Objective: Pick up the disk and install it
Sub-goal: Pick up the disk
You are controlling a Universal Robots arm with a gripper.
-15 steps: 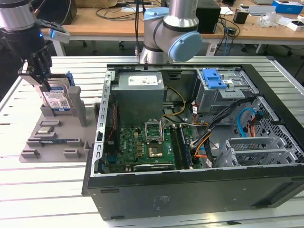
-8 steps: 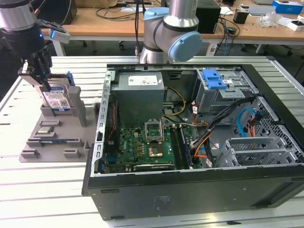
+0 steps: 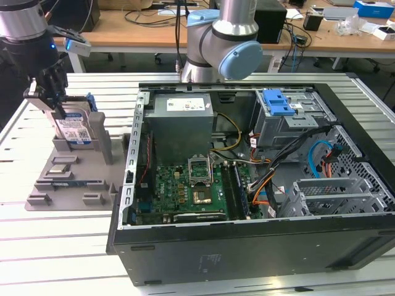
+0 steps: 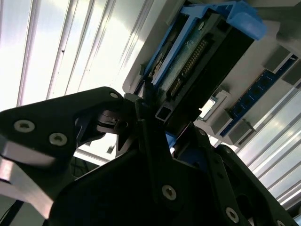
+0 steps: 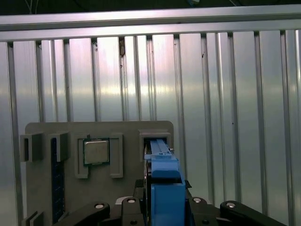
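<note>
So, the gripper is seen closed on the disk, clamped across its upper end, with the blue rail caught in its grip in the first wrist view. The disk is stood upright in a slot of the grey holder tray, which is found at about 9 o'clock from the open computer case in the exterior view. It doesn't look lifted clear yet.

For a clean pick, a straight pull along the slot is probably wanted, with no tilt, so the rails aren't jammed. The connector edge is best left unsqueezed.

Counted:
- one disk, one gripper, one tray, one case
- one processor chip and one memory stick, both parked in the tray
- one blue-latched drive cage, at roughly 1 o'clock inside the case
</note>
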